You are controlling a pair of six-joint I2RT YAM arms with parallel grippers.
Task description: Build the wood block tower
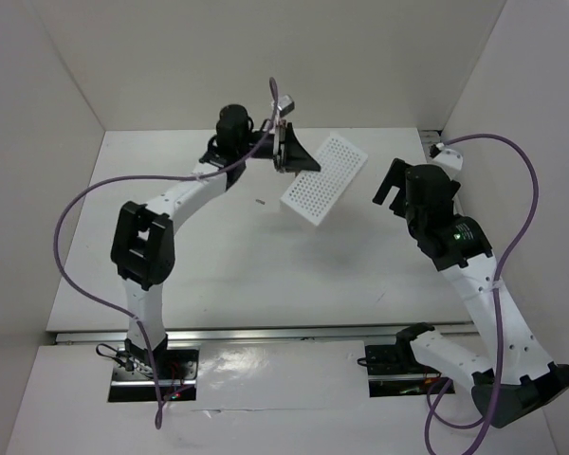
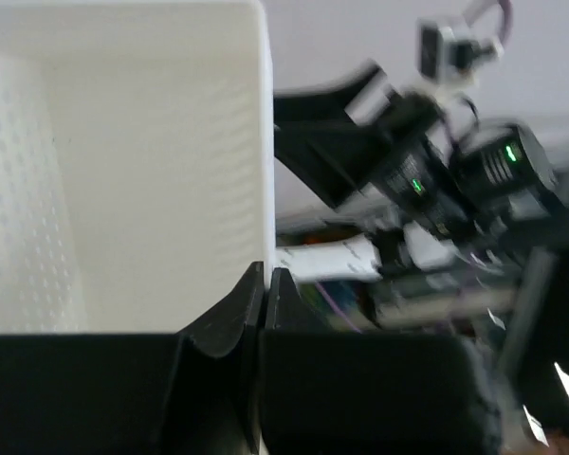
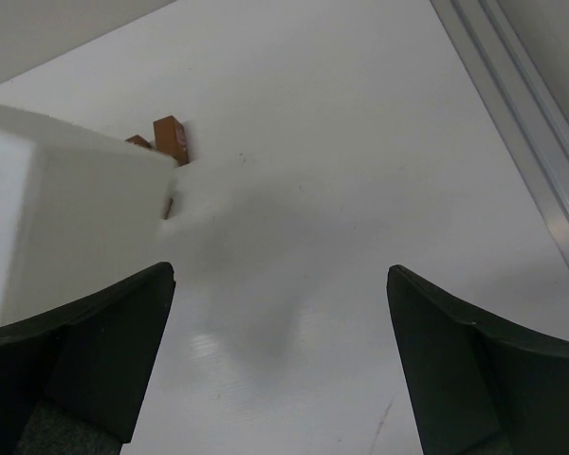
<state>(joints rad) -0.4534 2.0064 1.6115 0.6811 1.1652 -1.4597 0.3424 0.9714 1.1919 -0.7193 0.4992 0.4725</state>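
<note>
Broadly, the white table (image 1: 228, 275) carries the whole scene. Over its far middle the perforated white tray (image 1: 324, 177) hangs tilted, one wall pinched between the closed fingers of the left gripper (image 2: 265, 280). To the tray's right, the right gripper (image 3: 280, 275) hovers with its jaws spread wide and nothing between them. In the right wrist view the wood blocks (image 3: 171, 138) sit on the table just past the tray's corner, partly hidden by it; whether they are stacked I cannot tell. A tiny sliver (image 1: 260, 201) lies left of the tray.
</note>
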